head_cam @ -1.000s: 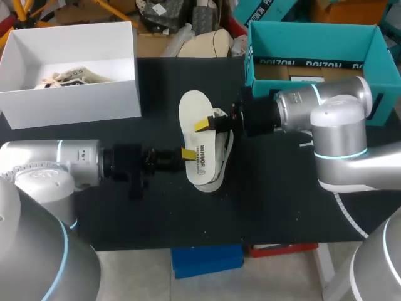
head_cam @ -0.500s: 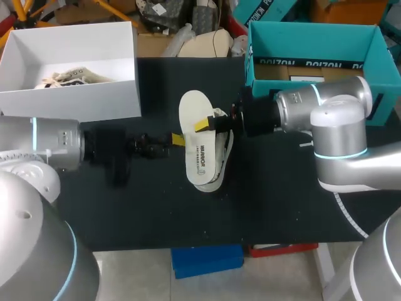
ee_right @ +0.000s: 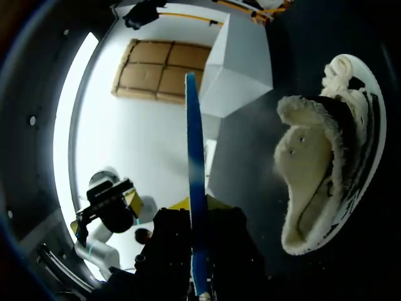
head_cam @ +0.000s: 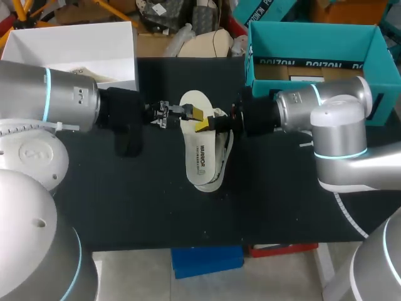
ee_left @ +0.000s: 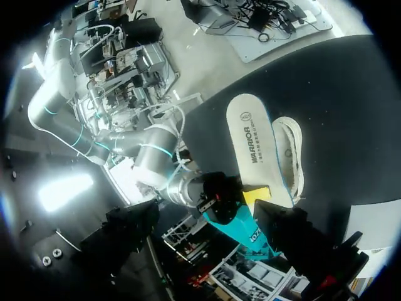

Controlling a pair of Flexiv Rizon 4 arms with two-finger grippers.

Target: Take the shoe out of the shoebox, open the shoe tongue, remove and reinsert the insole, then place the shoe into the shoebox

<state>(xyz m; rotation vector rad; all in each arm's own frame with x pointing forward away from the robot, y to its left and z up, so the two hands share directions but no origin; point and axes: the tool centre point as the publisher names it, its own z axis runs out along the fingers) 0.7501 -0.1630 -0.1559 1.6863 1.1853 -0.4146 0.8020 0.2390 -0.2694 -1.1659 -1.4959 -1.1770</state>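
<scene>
White box (head_cam: 75,47) and teal shoebox (head_cam: 301,34) flank the shoe (head_cam: 226,148) — insole (head_cam: 199,153) overlies it.

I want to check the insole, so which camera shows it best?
Left wrist view: the insole faces it flat, nearly whole, one end in the right pincer. Head view shows it smaller, the left pincer by its end. Right wrist view sees only its edge.
</scene>
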